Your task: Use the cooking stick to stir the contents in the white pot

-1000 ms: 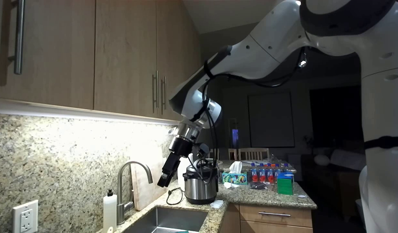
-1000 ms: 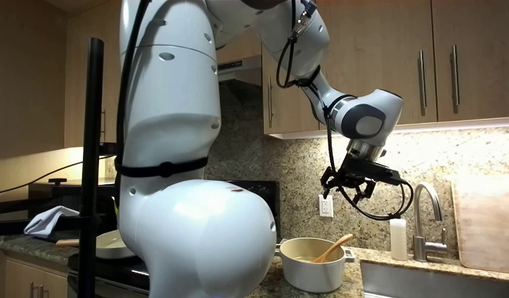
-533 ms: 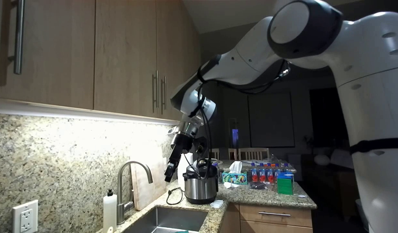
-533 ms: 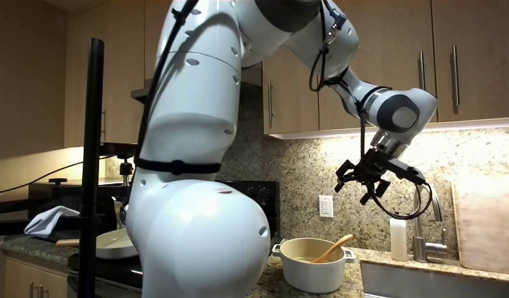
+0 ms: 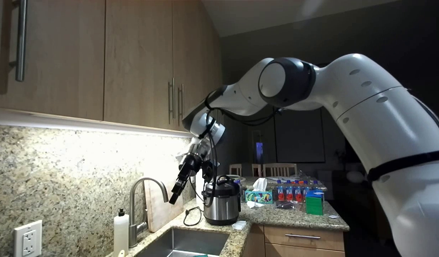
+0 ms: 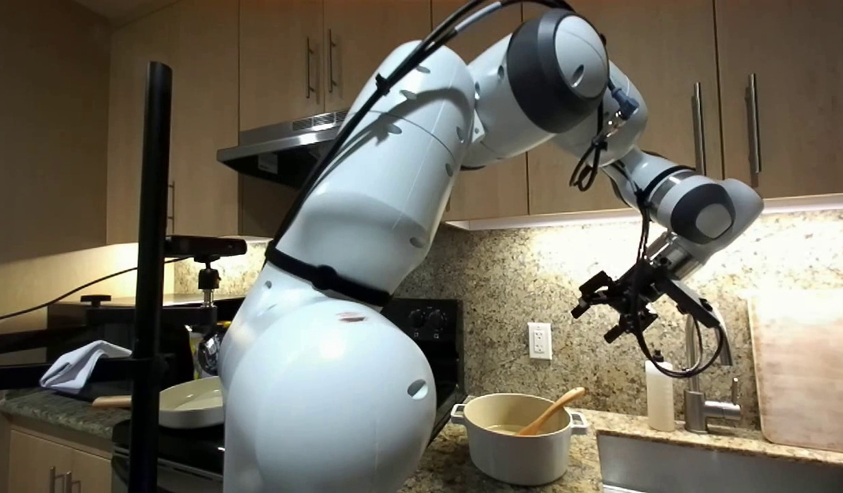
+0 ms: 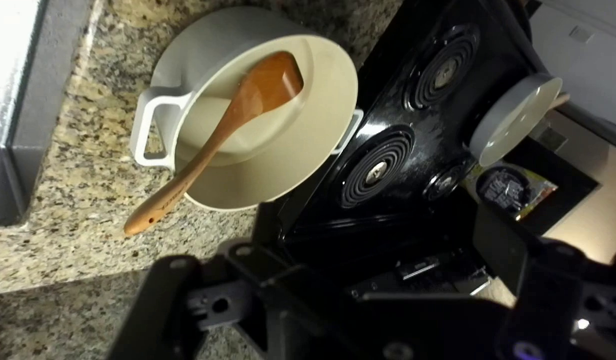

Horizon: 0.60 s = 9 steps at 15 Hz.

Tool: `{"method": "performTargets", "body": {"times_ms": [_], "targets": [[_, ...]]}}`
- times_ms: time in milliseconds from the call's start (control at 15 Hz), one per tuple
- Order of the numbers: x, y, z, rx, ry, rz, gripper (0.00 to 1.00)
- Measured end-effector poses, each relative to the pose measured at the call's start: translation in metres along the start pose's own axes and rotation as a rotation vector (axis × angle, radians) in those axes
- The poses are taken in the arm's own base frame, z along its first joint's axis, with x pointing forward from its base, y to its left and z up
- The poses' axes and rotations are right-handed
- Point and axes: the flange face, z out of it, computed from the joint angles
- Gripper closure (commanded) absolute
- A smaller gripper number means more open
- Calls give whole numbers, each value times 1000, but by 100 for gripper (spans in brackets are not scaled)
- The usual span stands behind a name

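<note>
Wall (image 5: 80,178) of speckled stone stands behind the white pot (image 6: 520,459), with pale wooden cabinets (image 5: 137,60) well above it. A counter (image 7: 92,130) of similar stone bears the pot, which sits upright. In an exterior view the robot arm (image 6: 332,383) rises left of the pot, nearer the camera, and bends across to end at its upper right. The black stove (image 7: 428,132) is just beside the pot; the steel sink (image 6: 702,465) lies near it on the opposite side. Farther out on the sink side of the pot, a wooden cutting board (image 6: 804,370) leans at the wall. A shallow pan (image 7: 493,117) rests on the stove, well apart from the pot. The gripper (image 7: 380,230) hangs higher than the pot and apart from it, toward the sink, its fingers (image 7: 498,245) spread wide. The cooking stick (image 7: 272,90), a wooden one, leans in the pot: its broad blade is inside, and its handle slants out over the rim beside the loop handle nearest the sink. What lies in the pot's bottom is hard to make out. A white bottle (image 6: 659,404) stands behind the sink, past the pot, and an outlet (image 6: 539,341) sits on the wall above the pot.
</note>
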Motion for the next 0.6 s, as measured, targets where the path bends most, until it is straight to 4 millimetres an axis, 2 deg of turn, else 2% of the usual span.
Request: {"method": "performTargets", "body": {"times_ms": [333,600], "targets": [[18,37,34,20,240,133,0],[39,74,87,-1,403,288,0]]}}
